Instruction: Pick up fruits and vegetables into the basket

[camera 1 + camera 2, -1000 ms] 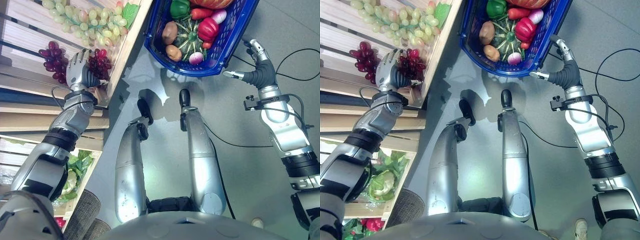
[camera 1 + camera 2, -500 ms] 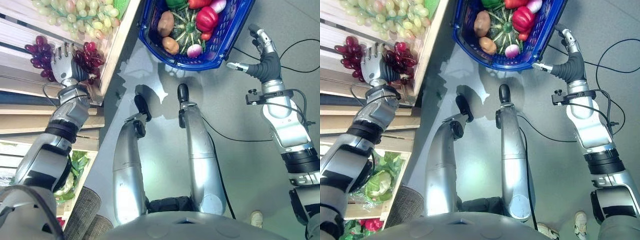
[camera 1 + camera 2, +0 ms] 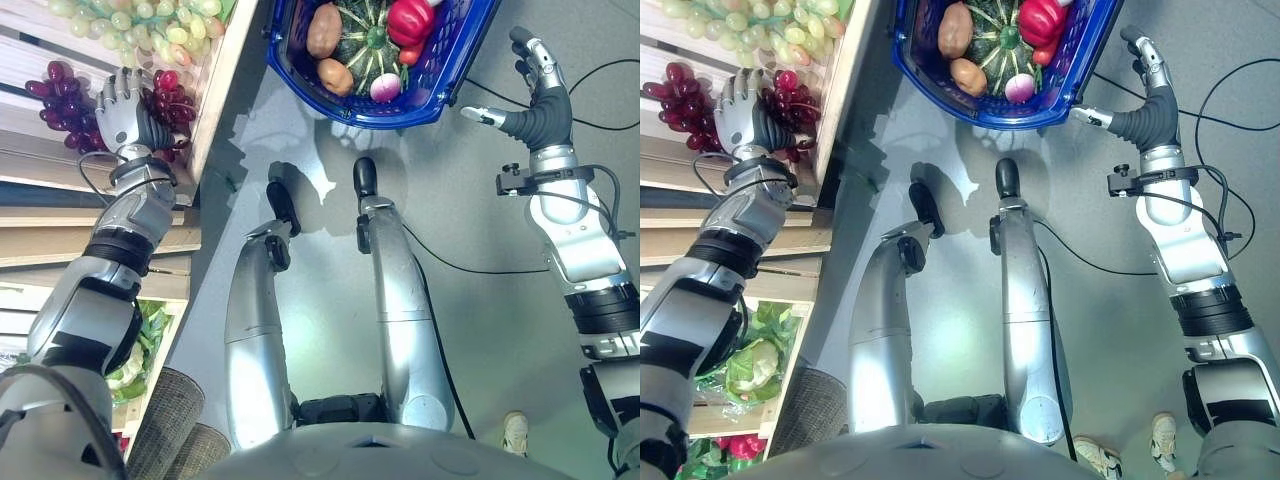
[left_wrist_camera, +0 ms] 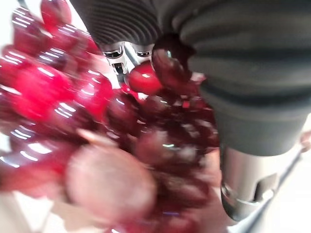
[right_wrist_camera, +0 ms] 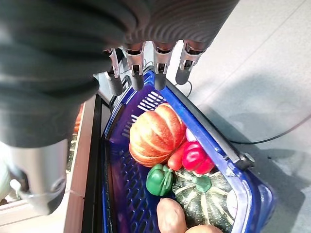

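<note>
The left hand (image 3: 122, 105) reaches forward with fingers spread; the right hand (image 3: 535, 85) is raised, fingers straight.

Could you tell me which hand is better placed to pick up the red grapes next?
The left hand: it is already on the red grapes on the shelf, while the right hand hangs open beside the blue basket.

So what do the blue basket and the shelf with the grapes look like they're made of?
The basket looks like moulded plastic: glossy blue, with walls pierced by regular slots and a thick smooth rim. The shelf looks like pale unfinished wood, built of flat slats with a plank edge, though it could be a wood-look board. The red grapes by the left hand shine very evenly, so they are possibly plastic.
</note>
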